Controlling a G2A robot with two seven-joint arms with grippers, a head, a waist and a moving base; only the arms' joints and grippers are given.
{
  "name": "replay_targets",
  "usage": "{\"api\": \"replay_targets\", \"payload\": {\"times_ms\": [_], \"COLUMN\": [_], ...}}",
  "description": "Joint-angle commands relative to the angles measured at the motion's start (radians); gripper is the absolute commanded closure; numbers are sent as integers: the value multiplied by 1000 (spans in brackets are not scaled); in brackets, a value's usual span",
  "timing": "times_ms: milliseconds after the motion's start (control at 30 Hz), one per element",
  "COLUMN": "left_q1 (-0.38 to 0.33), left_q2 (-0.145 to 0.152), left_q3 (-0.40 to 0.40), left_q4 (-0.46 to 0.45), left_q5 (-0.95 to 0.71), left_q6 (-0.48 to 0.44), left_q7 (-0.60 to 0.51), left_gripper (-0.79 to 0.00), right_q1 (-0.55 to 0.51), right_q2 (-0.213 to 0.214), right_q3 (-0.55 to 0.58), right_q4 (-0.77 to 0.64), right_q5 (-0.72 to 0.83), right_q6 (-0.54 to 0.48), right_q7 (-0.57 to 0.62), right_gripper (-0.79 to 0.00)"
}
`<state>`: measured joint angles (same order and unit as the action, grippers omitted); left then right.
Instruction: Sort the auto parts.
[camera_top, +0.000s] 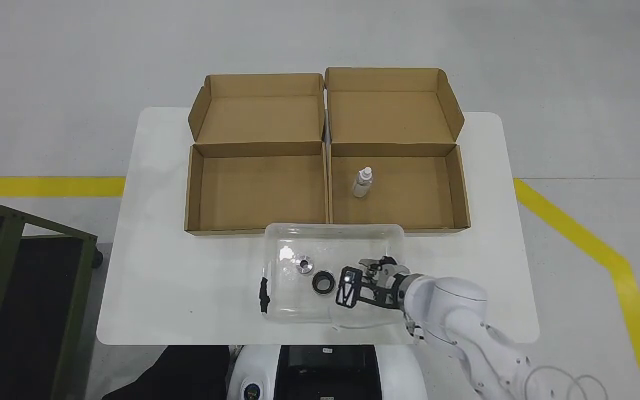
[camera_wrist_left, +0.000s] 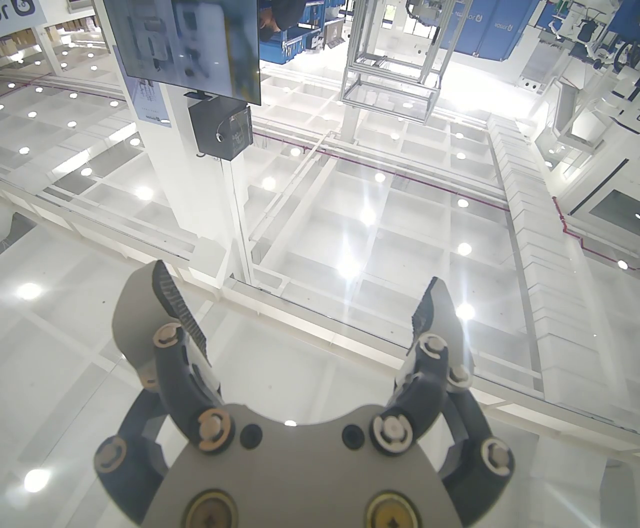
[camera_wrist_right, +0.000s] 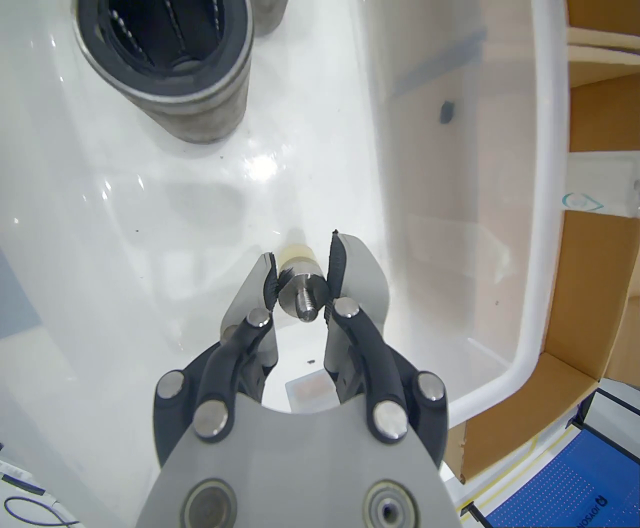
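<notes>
Inside the clear plastic bin (camera_top: 335, 232) my right gripper (camera_wrist_right: 301, 250) is shut on a small metal stud part (camera_wrist_right: 300, 292) with a threaded pin and a cream tip, just above the bin floor. In the top view the right gripper (camera_top: 347, 285) sits in the bin's near right part, beside a black ring-shaped part (camera_top: 323, 284). That ring part (camera_wrist_right: 165, 65) stands just beyond my fingers. A small metal part (camera_top: 302, 266) lies further left. My left gripper (camera_wrist_left: 296, 280) is open, holds nothing and points up at the ceiling.
Two open cardboard boxes stand behind the bin: the left box (camera_top: 258, 190) holds nothing visible, the right box (camera_top: 420, 195) holds a small white bottle-shaped part (camera_top: 362, 181). A black piece (camera_top: 264, 297) sits at the bin's left edge. The bin wall (camera_wrist_right: 545, 250) rises close beside my right gripper.
</notes>
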<state>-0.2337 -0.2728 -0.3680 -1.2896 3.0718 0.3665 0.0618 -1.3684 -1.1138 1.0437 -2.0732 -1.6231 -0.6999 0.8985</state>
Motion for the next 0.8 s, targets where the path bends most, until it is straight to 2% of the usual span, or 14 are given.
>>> {"api": "replay_targets", "payload": {"times_ms": [0,167,400,600,767], "left_q1": [0,0,0,0,0], "left_q2": [0,0,0,0,0], "left_q3": [0,0,0,0,0], "left_q4": [0,0,0,0,0], "left_q5": [0,0,0,0,0], "left_q6": [0,0,0,0,0], "left_q7": [0,0,0,0,0], "left_gripper": [-785,-785,-785,-785,-785], "right_q1": [-3,-9,-35,-83,-113], "right_q2": [0,1,6,12,16], "right_q3": [-1,5,65,142,199], "right_q4": [-10,-24,-33,-62,-48], "right_q5": [-1,5,95,173,269], "right_q6": [1,16,44,99,95], "right_q7": [-10,-61,-196,-354,-524], "right_gripper": [0,0,0,0,0]}}
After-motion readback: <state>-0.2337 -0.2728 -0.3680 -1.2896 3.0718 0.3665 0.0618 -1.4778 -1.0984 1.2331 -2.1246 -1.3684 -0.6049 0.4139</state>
